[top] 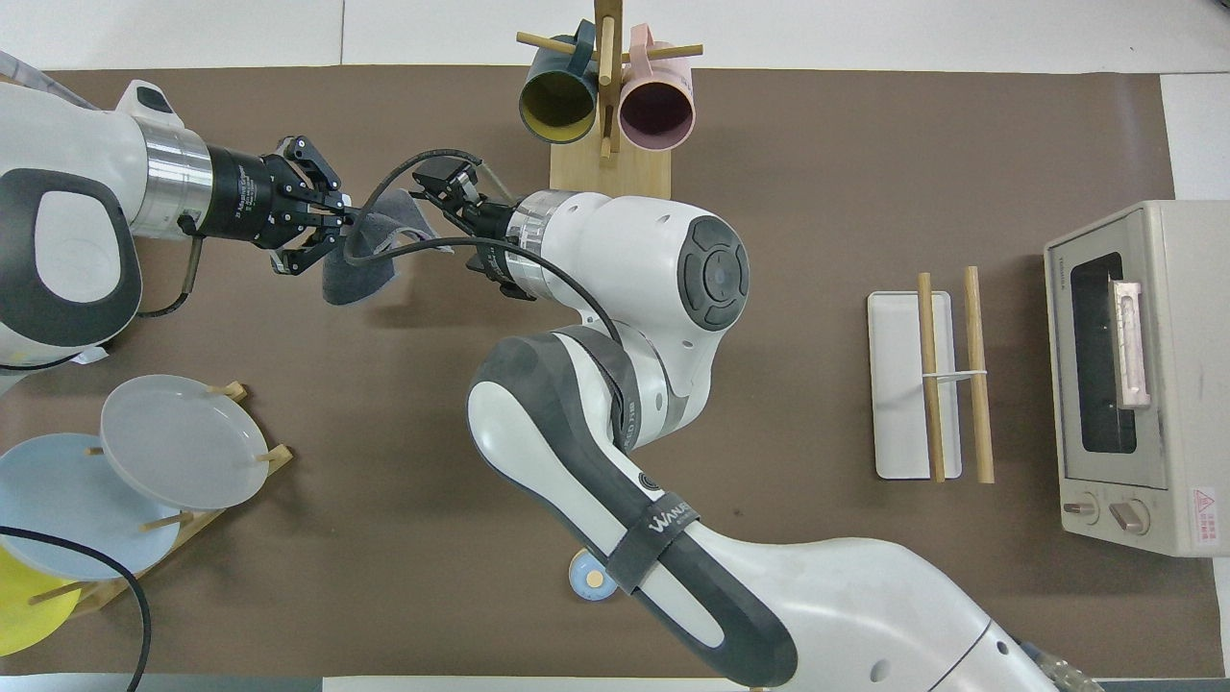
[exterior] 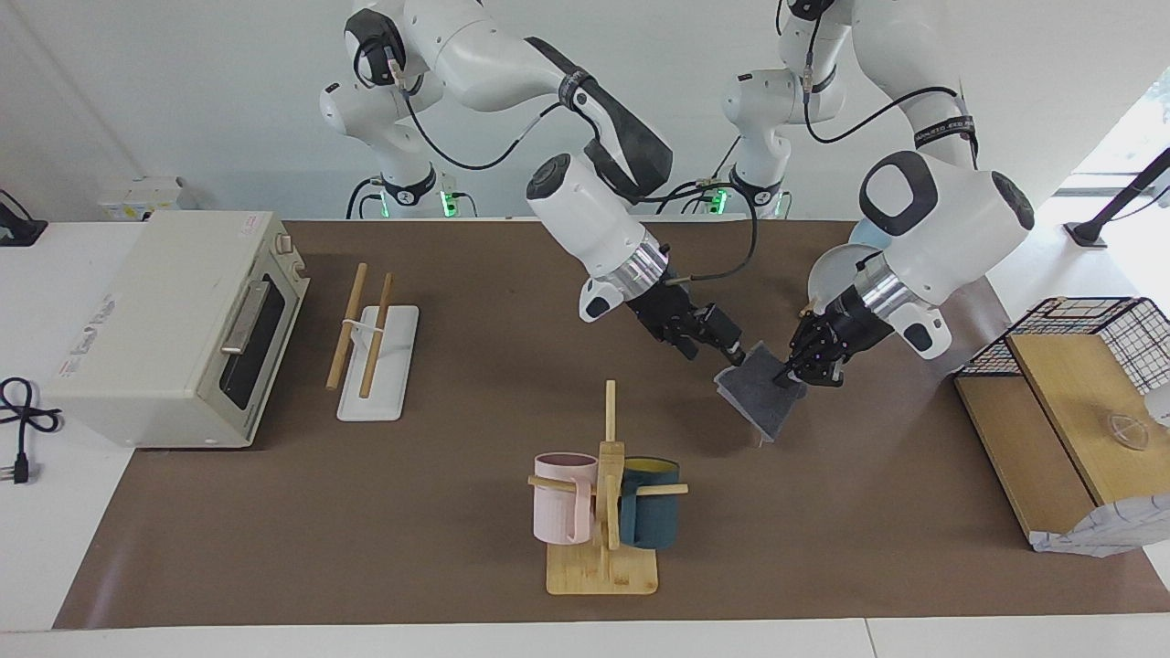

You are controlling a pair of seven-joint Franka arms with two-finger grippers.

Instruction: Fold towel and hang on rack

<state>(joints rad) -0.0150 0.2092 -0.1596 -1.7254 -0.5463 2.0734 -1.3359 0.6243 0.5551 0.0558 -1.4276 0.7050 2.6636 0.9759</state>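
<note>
Left tool (exterior: 793, 373) pinches towel (exterior: 760, 395), folded, lifted off surface (exterior: 366, 512). Right tool (exterior: 731, 352) wide open at towel's edge, holds nothing. Handover step. Next: right tool grips, carries to rack (exterior: 375, 352).

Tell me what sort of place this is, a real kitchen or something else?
Probably a robotics lab staged as a kitchen: two white robot arms work at a brown mat set with a toaster oven, a mug stand and a plate stand, against bare white walls.

The towel (exterior: 760, 395) is soft matt cloth; the rack (exterior: 377, 364) pairs smooth wooden rods with glossy white plastic.
</note>
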